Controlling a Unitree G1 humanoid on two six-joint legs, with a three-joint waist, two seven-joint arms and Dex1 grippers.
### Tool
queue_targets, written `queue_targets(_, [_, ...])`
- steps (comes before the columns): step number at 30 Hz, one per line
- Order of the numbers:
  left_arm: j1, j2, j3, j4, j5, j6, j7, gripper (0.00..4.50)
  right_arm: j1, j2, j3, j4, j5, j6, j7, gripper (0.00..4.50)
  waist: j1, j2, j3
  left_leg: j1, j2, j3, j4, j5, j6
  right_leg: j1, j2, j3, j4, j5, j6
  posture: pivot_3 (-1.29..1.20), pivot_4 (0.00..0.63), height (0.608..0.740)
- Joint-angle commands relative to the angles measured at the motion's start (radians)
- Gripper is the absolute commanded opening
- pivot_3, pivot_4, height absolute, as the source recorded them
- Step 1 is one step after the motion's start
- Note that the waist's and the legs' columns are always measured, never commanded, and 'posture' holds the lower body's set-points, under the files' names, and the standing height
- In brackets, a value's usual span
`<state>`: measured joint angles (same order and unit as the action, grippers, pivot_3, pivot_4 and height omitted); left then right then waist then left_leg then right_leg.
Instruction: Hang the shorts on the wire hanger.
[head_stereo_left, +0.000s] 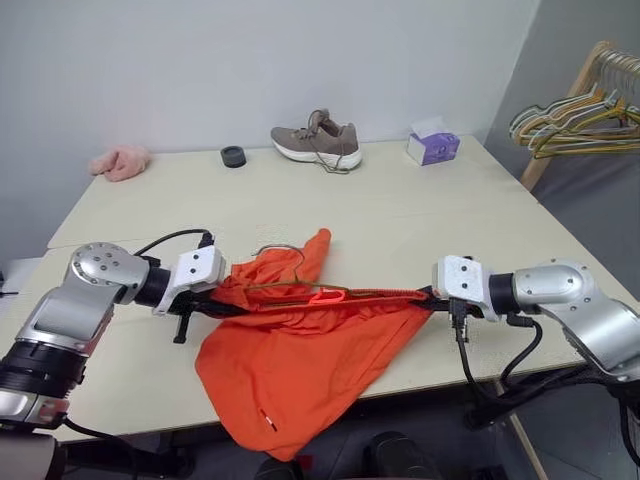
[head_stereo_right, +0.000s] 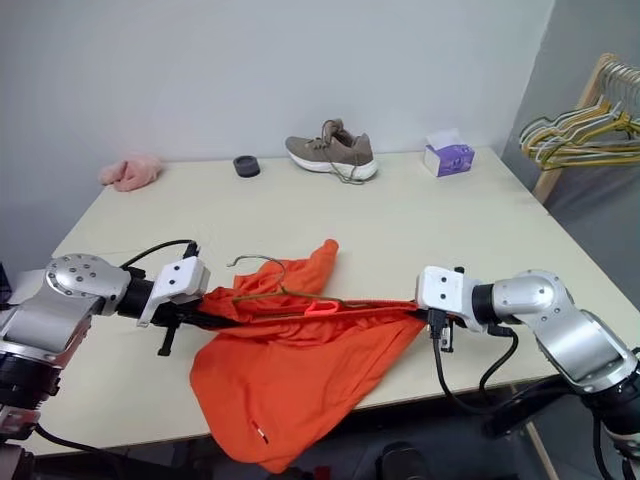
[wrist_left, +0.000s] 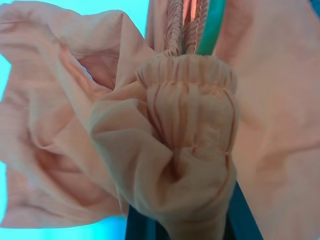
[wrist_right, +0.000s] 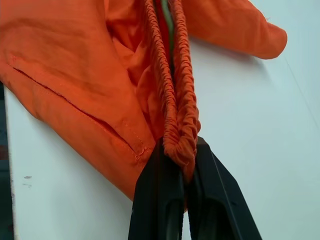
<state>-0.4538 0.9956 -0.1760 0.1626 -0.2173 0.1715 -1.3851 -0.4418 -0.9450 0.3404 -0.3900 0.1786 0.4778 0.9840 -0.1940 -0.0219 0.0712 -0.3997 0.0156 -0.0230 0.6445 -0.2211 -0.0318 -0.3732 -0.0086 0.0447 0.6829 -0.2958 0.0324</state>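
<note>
Shorts stretched between your 2 grippers

Your left gripper (head_stereo_left: 222, 297) and right gripper (wrist_right: 186, 167) each clench the waistband of the shorts (head_stereo_left: 300, 360), wire hanger (head_stereo_left: 283, 262) inside, above the bench (head_stereo_left: 400, 210).

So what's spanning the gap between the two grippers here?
In the head views, the shorts' gathered waistband is stretched between left gripper and right gripper, with the wire hanger running along it.

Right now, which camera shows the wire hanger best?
The right eye view: the wire hanger shows its hook and a wire running through the shorts. The left eye view shows the same. Each wrist view shows just a green sliver of it between waistband folds.
</note>
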Motion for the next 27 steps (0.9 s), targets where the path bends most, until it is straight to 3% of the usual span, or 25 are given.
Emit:
queue_targets(1, [-0.041, -0.027, -0.017, 0.022, 0.081, 0.036, 0.071, 0.0, -0.094, 0.046, 0.035, 0.004, -0.085, 0.045, -0.015, 0.01, -0.002, 0.0, 0.0, 0.0, 0.0, 0.0, 0.0, 0.0, 0.0, 0.0, 0.0, 0.0, 0.0, 0.0, 0.0, -0.22, 0.006, 0.74])
queue_targets(9, [-0.04, -0.094, -0.054, -0.014, 0.104, 0.042, 0.069, 0.0, -0.172, 0.144, 0.079, 0.02, -0.147, 0.086, -0.01, 0.01, -0.005, 0.0, 0.0, -0.001, 0.0, 0.0, 0.0, 0.0, 0.0, -0.001, 0.0, 0.0, 0.001, 0.0, 0.0, -0.23, 0.002, 0.74])
queue_targets(13, [-0.036, -0.111, -0.057, -0.025, 0.1, 0.05, 0.062, 0.0, -0.167, 0.155, 0.07, 0.005, -0.157, 0.097, -0.013, 1.06, -0.006, 0.0, 0.0, 0.0, 0.0, -0.001, 0.0, 0.0, 0.0, 0.0, 0.0, 0.0, 0.001, 0.0, 0.0, -0.23, 0.006, 0.74])
queue_targets(20, [-0.017, -0.117, -0.052, -0.047, 0.1, 0.063, 0.054, 0.0, -0.102, 0.128, -0.006, -0.061, -0.134, 0.186, -0.024, 3.45, -0.006, 0.0, 0.0, 0.0, 0.0, -0.001, 0.0, 0.0, 0.0, 0.0, 0.0, 0.0, 0.001, 0.0, 0.0, -0.23, 0.012, 0.74])
queue_targets(27, [-0.01, -0.123, -0.053, -0.06, 0.098, 0.071, 0.052, 0.0, -0.056, 0.174, -0.014, -0.024, -0.134, 0.26, -0.071, 3.45, -0.008, 0.0, -0.001, 0.0, 0.0, -0.001, 0.0, 0.0, 0.0, 0.0, 0.0, 0.0, 0.001, 0.0, 0.0, -0.23, 0.013, 0.74])
